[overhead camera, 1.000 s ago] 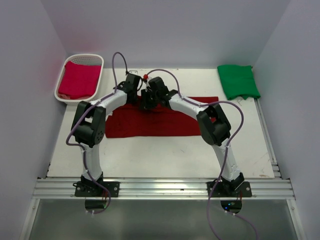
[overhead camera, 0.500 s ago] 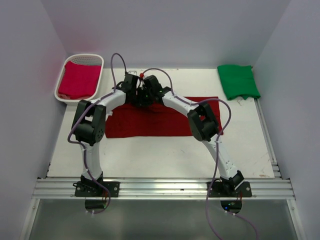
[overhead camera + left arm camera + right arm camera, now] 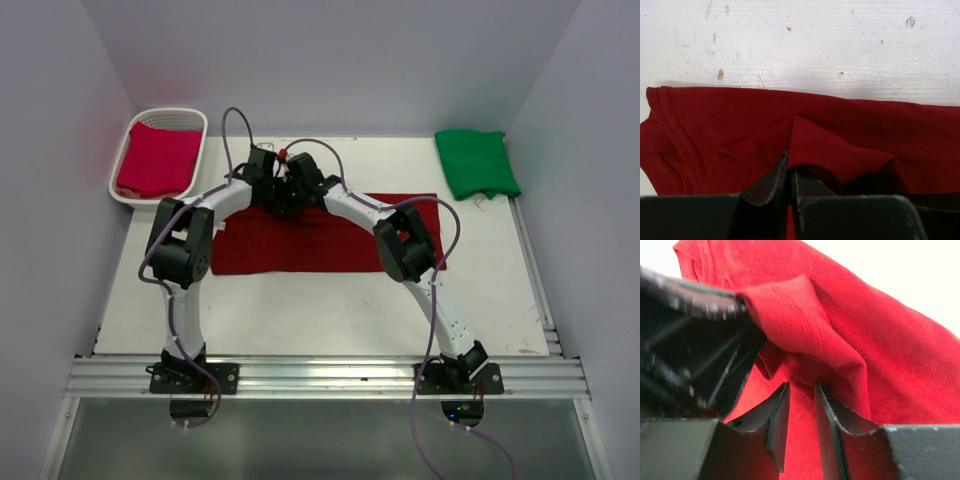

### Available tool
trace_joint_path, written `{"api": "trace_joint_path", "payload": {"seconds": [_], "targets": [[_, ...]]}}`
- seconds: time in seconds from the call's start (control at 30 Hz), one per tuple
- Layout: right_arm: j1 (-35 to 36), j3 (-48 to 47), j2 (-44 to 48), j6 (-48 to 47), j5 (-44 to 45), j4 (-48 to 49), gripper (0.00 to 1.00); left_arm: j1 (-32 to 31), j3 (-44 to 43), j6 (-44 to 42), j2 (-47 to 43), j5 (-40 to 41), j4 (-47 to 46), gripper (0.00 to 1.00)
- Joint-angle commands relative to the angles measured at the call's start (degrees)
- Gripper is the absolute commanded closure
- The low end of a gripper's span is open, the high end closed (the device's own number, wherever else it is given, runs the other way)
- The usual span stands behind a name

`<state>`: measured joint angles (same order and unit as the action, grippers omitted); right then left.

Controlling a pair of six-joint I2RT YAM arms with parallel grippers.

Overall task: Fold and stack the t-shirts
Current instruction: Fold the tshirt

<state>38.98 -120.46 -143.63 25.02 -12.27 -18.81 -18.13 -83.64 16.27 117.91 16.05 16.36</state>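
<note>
The dark maroon t-shirt lies spread as a wide strip in the middle of the table. Both grippers meet at its far edge. My left gripper is shut on a raised fold of the shirt, pinched between its fingertips. My right gripper is right beside it, jaws a little apart, its tips just under the same lifted fold. The left gripper's body fills the left of the right wrist view. The green t-shirt lies folded at the far right. The crimson t-shirt lies in the basket.
The white lattice basket stands at the far left corner. White walls close the table on three sides. A metal rail runs along the near edge.
My right gripper has moved left and down, closing up against the left gripper at the shirt's far edge. Its elbow swung left. The left arm has barely moved.
</note>
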Motion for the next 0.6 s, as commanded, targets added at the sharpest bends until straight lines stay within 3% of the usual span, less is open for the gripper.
{"api": "trace_joint_path", "payload": {"seconds": [0.0,0.43,0.57], "targets": [[0.0,2.9,4.9,-3.0,2.9,0.7,0.68,0.6,-2.6,-1.0,1.2,-1.1,-2.2,0.93],[0.0,7.1,8.7,-6.8,1.7,6.1,0.62,2.0,-3.2,-0.7,3.6,-4.8,-3.0,0.92],[0.0,8.2,9.8,-7.7,-0.7,8.2,0.61,2.7,-2.1,-0.2,3.6,-5.9,-3.4,0.84]]}}
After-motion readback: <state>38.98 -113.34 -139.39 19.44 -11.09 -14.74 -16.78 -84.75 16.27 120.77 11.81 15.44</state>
